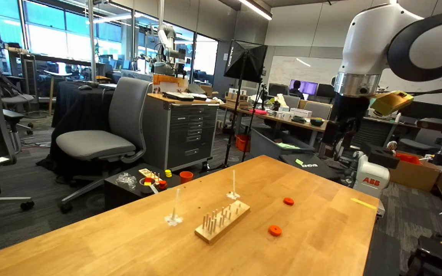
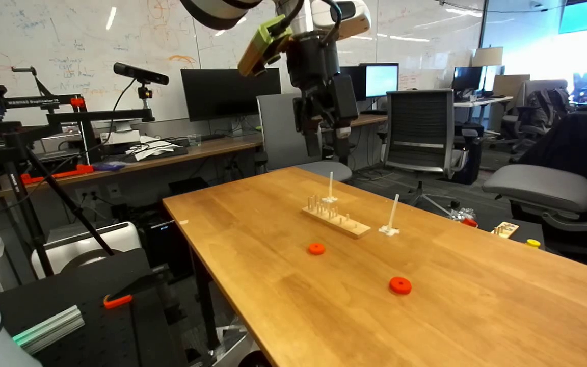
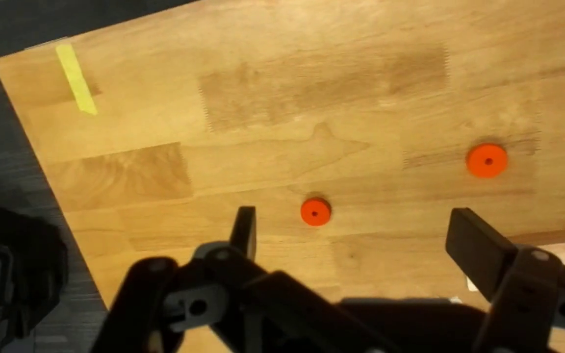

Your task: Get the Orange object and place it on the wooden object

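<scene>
Two lookalike flat orange-red discs lie apart on the table; I cannot tell which is the Orange object. The disc nearer the yellow tape [image 1: 288,201] [image 2: 400,285] shows between the fingertips in the wrist view [image 3: 315,212]. The other disc [image 1: 274,230] [image 2: 316,248] shows at upper right in the wrist view [image 3: 487,161]. The wooden object [image 1: 228,221] [image 2: 330,221], a pale slab with upright pegs, lies behind the discs in exterior view 2. My gripper [image 2: 328,148] [image 3: 353,215] is open and empty, well above the table.
Two thin upright rods on white bases stand beyond the slab, a rod [image 1: 175,207] [image 2: 331,188] and another rod [image 1: 233,184] [image 2: 392,214]. Yellow tape [image 1: 363,203] [image 3: 76,78] marks a table corner. A black side table [image 1: 123,197] stands past the long edge.
</scene>
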